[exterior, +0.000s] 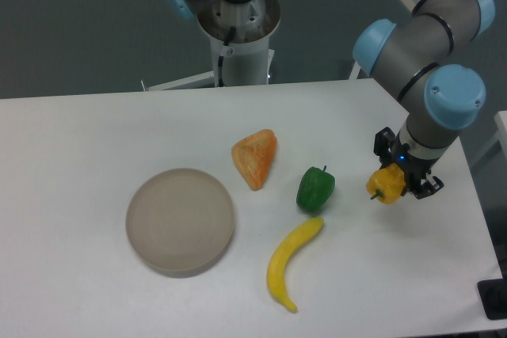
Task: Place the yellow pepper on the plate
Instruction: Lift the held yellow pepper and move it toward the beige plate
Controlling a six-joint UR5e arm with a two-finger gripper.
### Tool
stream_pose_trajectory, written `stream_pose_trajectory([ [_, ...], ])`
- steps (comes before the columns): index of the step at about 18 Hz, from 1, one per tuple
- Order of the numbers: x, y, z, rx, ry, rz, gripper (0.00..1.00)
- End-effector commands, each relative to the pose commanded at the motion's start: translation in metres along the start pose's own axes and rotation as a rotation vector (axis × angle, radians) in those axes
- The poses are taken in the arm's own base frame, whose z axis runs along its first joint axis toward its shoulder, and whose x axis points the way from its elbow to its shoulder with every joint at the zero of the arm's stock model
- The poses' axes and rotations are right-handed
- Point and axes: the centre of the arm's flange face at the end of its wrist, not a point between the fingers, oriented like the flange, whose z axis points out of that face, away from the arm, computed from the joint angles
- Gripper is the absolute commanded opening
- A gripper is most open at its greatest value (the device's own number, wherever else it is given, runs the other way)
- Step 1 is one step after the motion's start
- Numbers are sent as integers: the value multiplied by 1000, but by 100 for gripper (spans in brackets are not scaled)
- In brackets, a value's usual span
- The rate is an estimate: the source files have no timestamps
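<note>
**Carrying a Yellow Pepper, Plate Far to the Left**

Gripping the yellow pepper (386,185) at the right side of the white table (79,132), the gripper (405,173) has its black fingers closed on the fruit's upper part, with the lumpy body bulging out toward the left. The pepper hangs well above the tabletop.

The pepper looks small and light, probably a hollow toy with a smooth, slightly slick skin and uneven lobes. Such a shape may twist in a two-finger pinch, so a hold across the widest lobes, away from the short stem, would likely be steadiest. It does not look fragile.

The plate (181,222) sits well apart at the left, bare. Between them lie the green pepper (315,188), the banana (289,262) and the orange wedge (256,157), which the carry should likely pass over or around.

No brand, label or writing can be read on anything here.
</note>
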Motion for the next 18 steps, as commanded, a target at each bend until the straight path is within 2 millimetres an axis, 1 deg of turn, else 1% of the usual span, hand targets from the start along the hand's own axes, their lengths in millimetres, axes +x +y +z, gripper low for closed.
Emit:
stream_pose_trajectory([
  [2, 0, 0, -1, 0, -2, 1, 7],
  [4, -2, 0, -7, -2, -14, -2, 7],
  [5, -5, 0, -15, -1, -28, -5, 7],
  [8, 1, -10, -28, 12, -45, -20, 6],
  [9, 5, -17, -33, 12, -51, -12, 6],
  [10, 9, -26, -37, 17, -55, -4, 6],
  [11, 13, -34, -37, 27, -50, -18, 6],
  [12, 20, -47, -42, 39, -54, -34, 6],
  [14, 35, -78, -47, 66, -52, -52, 6],
  [17, 62, -128, -62, 91, -60, -102, 6],
  [18, 73, -145, -60, 100, -46, -115, 6],
])
